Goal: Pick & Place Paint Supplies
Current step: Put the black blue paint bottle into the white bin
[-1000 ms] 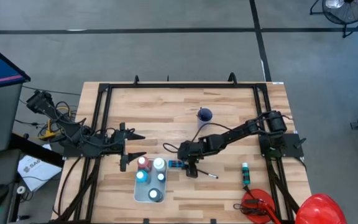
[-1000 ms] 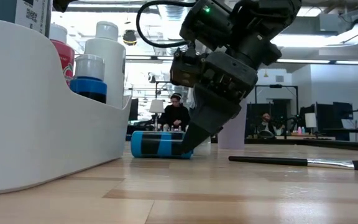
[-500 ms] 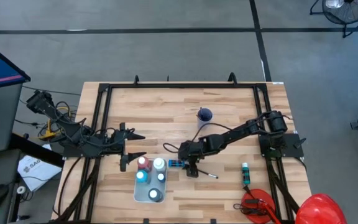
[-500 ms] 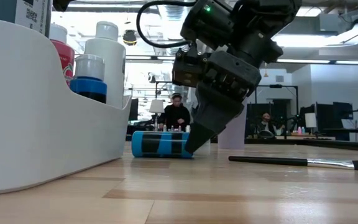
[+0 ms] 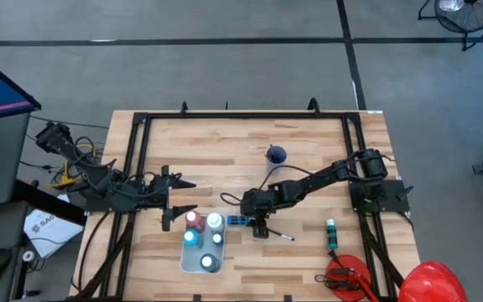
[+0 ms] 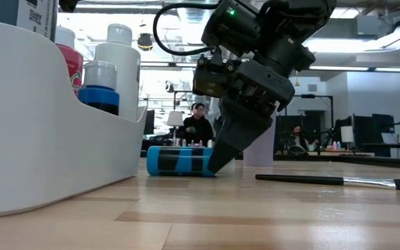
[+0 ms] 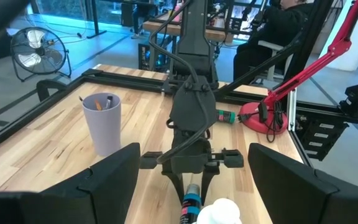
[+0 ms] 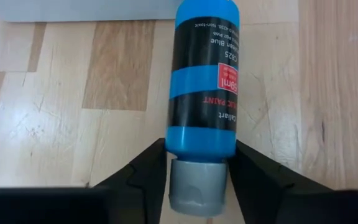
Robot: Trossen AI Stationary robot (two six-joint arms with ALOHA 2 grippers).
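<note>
A blue paint bottle (image 8: 202, 81) with black label bands lies on its side on the wooden table, just right of the white tray (image 5: 193, 260). Its grey cap (image 8: 197, 193) points toward my right gripper (image 5: 255, 221), which is shut on it; the low view shows the same bottle (image 6: 179, 160) under the slanting fingers. Several other paint bottles (image 5: 203, 233) stand upright in the tray. My left gripper (image 5: 181, 199) hangs open above the table, left of the tray's far end, with nothing in it. A dark-handled brush (image 6: 332, 181) lies on the table to the right. My right gripper pinches the blue bottle's cap-end shoulder (image 8: 201, 146) between its two fingers (image 8: 148, 171), one on each side. The fingers slant down from the table's right side and run along the bottle from its cap end. The bottle lies flat on the table.
A purple cup holding brushes (image 5: 276, 155) stands toward the far middle. A teal bottle (image 5: 331, 233) lies near the right edge, with a red clamp base (image 5: 346, 277) and a red helmet-like thing (image 5: 433, 281) at the near right. A black frame (image 5: 241, 116) borders the table.
</note>
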